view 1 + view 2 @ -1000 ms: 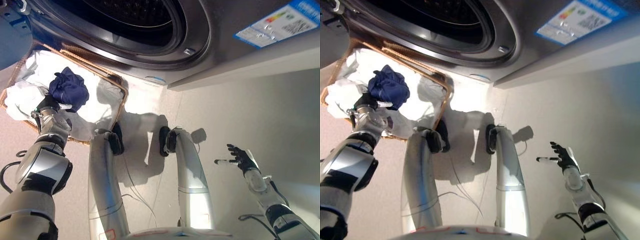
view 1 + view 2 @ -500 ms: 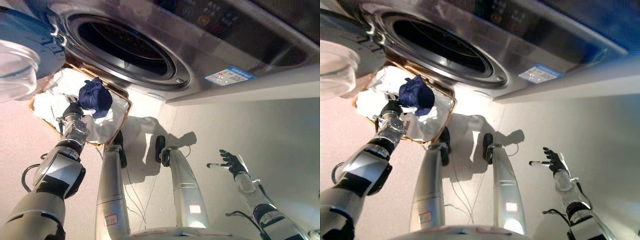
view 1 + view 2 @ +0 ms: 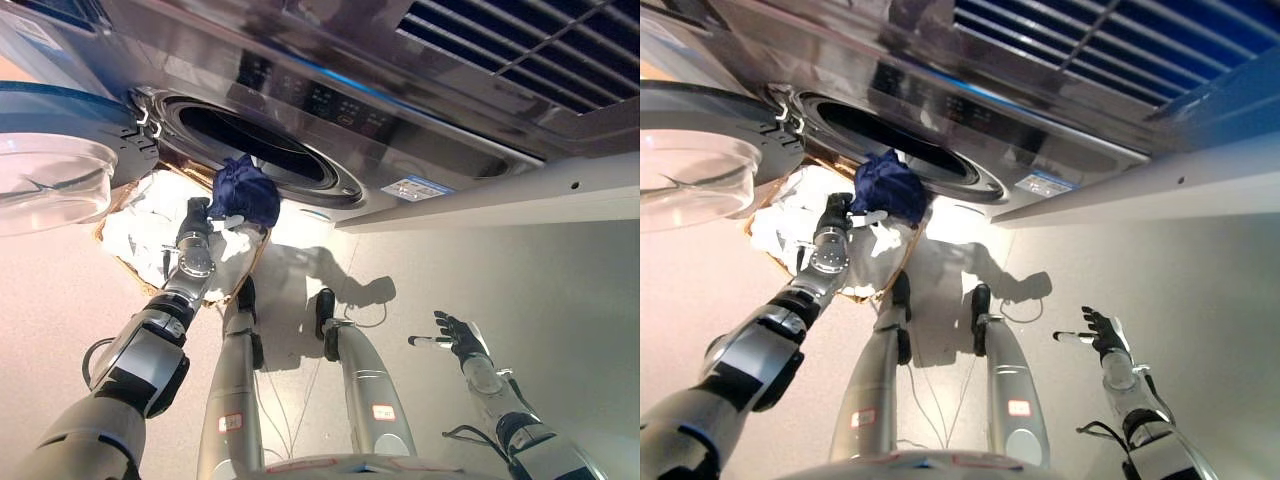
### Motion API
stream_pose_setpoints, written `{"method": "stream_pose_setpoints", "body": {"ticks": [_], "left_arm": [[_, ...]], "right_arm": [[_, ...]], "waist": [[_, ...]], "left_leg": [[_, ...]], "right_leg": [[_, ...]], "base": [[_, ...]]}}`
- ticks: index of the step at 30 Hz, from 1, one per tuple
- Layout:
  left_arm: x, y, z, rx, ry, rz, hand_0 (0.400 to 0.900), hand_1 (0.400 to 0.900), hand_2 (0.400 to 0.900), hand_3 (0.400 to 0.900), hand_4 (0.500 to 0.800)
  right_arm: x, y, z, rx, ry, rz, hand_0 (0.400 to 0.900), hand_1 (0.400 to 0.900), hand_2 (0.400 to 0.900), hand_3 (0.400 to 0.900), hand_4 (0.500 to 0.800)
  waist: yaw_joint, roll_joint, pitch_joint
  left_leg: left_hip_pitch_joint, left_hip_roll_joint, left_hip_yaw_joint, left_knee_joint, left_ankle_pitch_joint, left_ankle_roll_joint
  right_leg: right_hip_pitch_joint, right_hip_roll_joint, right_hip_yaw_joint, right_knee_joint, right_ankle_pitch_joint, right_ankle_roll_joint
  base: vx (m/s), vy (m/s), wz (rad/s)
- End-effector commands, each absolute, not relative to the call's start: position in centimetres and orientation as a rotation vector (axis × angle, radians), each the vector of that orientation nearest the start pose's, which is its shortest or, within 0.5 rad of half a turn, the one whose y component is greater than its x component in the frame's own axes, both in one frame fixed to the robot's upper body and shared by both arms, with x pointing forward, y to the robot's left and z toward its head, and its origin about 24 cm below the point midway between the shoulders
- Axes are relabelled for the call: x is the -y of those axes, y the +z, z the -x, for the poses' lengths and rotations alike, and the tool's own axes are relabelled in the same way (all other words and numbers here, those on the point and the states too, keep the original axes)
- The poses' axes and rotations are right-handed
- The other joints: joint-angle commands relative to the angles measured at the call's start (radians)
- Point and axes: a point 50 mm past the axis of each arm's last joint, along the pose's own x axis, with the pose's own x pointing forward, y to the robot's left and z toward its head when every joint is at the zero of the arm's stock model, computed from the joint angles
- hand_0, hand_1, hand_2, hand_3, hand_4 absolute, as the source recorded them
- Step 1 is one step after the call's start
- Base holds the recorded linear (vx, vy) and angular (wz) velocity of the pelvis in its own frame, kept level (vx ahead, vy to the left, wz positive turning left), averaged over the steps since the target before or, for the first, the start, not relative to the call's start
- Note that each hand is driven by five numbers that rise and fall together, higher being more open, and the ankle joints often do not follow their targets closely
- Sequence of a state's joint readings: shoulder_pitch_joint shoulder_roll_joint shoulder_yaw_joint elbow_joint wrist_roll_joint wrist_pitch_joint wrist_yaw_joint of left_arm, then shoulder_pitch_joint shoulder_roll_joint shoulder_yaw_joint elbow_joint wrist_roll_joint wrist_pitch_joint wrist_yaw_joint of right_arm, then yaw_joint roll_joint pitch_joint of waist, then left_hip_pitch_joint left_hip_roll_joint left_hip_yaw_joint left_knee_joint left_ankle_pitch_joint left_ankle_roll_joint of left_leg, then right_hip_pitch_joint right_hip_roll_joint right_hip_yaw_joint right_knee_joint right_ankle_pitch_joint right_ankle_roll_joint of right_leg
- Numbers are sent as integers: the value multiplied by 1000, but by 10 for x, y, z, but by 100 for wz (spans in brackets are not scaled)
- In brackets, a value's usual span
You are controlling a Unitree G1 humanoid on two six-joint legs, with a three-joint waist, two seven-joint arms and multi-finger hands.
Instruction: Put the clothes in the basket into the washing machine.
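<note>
Fingers of left hand (image 3: 200, 218) pinch bunched dark navy cloth garment (image 3: 245, 193) from below, bundle held above fingertips, level with lower rim of round steel drum opening (image 3: 255, 158): placed for feeding in. Wicker basket with white laundry (image 3: 150, 228) sits below fingers. Right hand (image 3: 455, 335) idle over floor, fingers spread, likely for balance.

The open door (image 3: 50, 150) runs off the left edge; the basket (image 3: 135, 262) sits mostly hidden under white cloth (image 3: 145, 225).
</note>
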State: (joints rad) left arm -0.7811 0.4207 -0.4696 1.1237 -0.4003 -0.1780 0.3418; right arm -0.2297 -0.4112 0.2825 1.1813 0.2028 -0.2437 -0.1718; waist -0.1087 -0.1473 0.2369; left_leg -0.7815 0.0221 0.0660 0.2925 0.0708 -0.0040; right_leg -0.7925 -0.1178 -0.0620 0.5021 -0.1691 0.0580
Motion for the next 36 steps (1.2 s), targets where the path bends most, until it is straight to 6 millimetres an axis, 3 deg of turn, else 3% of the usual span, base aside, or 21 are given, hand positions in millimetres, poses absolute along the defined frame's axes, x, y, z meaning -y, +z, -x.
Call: {"method": "stream_pose_setpoints", "body": {"ticks": [1, 3, 8, 15, 20, 22, 27, 29, 36], "left_arm": [[-201, 89, -380, 41, 220, -154, 400, 400, 400, 400, 500], [-195, 93, -384, 47, 208, -116, 400, 400, 400, 400, 500], [-186, 118, -395, 108, 206, -42, 400, 400, 400, 400, 500], [-195, 155, -405, 201, 250, 88, 400, 400, 400, 400, 500], [-190, 159, -406, 206, 212, 200, 400, 400, 400, 400, 500], [-187, 157, -406, 197, 198, 178, 900, 900, 900, 900, 800], [-181, 146, -405, 160, 180, 142, 900, 900, 900, 900, 800], [-181, 144, -405, 147, 186, 142, 900, 900, 900, 900, 800], [-188, 120, -399, 77, 214, 128, 900, 900, 900, 900, 800]], "right_arm": [[334, -97, -149, -830, -357, 519, 900, 900, 900, 900, 800], [334, -99, -144, -841, -355, 516, 900, 900, 900, 900, 800], [338, -96, -144, -836, -358, 527, 900, 900, 900, 900, 800], [345, -91, -142, -825, -349, 542, 900, 900, 900, 900, 800], [348, -90, -136, -835, -343, 542, 900, 900, 900, 900, 800], [348, -91, -134, -837, -337, 542, 900, 900, 900, 900, 800], [346, -92, -132, -835, -325, 539, 900, 900, 900, 900, 800], [345, -93, -131, -838, -323, 537, 900, 900, 900, 900, 800], [339, -95, -133, -835, -311, 532, 900, 900, 900, 900, 800]], "waist": [[-28, 106, -49], [-38, 111, -60], [-67, 121, -86], [-103, 131, -122], [-115, 141, -144], [-117, 144, -151], [-112, 149, -161], [-110, 146, -164], [-95, 138, -168]], "left_leg": [[43, 27, -62, -101, 54, -48], [60, 29, -48, -133, 86, -49], [133, 32, -6, -196, 94, -52], [180, 33, 37, -184, 65, -50], [189, 35, 47, -181, 55, -51], [187, 34, 47, -179, 53, -51], [185, 35, 32, -163, 28, -57], [165, 35, 32, -157, 48, -49], [170, 37, 16, -131, 12, -53]], "right_leg": [[79, 32, 15, -215, 193, 32], [93, 33, 23, -253, 223, 28], [137, 40, 71, -320, 254, 36], [165, 44, 126, -345, 269, 39], [174, 43, 139, -359, 274, 39], [175, 43, 140, -365, 278, 39], [185, 43, 134, -367, 260, 40], [170, 42, 131, -365, 278, 36], [192, 47, 126, -367, 262, 38]], "base": [[22, -24, -18], [21, -23, -18], [65, 0, -29], [65, 8, -32], [25, -9, -6], [0, 0, 0], [30, -23, 7], [-83, -32, 10], [11, -9, 4]]}}
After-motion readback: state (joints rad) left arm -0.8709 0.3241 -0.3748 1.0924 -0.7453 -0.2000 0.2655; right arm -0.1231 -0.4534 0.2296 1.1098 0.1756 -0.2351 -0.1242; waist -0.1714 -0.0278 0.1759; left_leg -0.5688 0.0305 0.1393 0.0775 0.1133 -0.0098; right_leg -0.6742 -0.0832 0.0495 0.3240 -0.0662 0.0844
